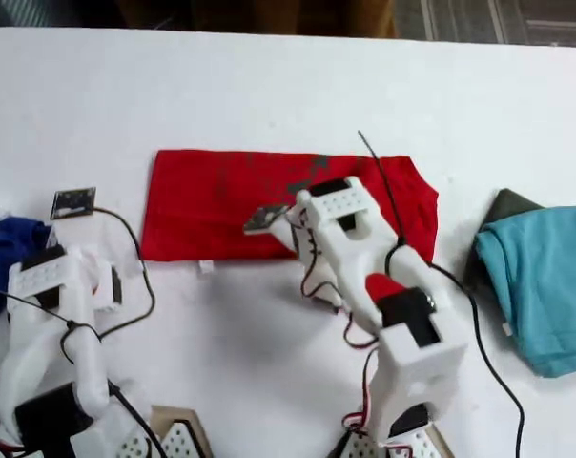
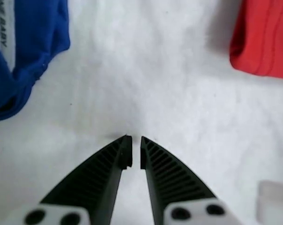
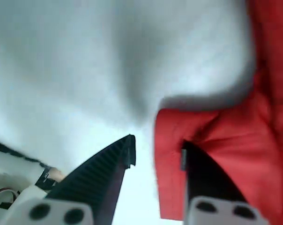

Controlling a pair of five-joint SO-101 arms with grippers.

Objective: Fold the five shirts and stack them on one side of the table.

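1. Right pincer [image 3: 156, 146] is open and straddles a corner of the red shirt [image 1: 221, 205]. One jaw is over cloth and the other over bare surface [image 1: 269, 86]; nothing is clamped.
2. Left pincer [image 2: 136, 140] is closed to a sliver and holds nothing. It hangs over bare surface between the blue shirt [image 1: 7, 250] and the red one.
3. The red shirt lies mid-frame as a long band, which we judge part-folded. The teal shirt [image 1: 545, 286] sits folded on a dark shirt [image 1: 509, 205] at the right of the frame, and we take that as the stack.
4. Risk: the bite is at the very corner. If the jaws catch only the top layer, or too little cloth, the fold may open or slip on the lift.
5. Risk: a black cable [image 1: 383, 186] crosses the right part of the red shirt. We think a wide swing could snag the cloth and ruck it.
6. Risk: nothing pins the far end of the band. A one-arm pull may drag the whole shirt instead of folding it.
7. Room: there is a wide bare strip along the top of the frame, up to the surface's far edge, and a bare patch at lower centre between the arms.
8. Tight spots: the stack sits near the right frame edge, so there is little margin for setting down. The blue shirt is bunched at the left frame edge beside the left arm, and a sweep there could drag it.
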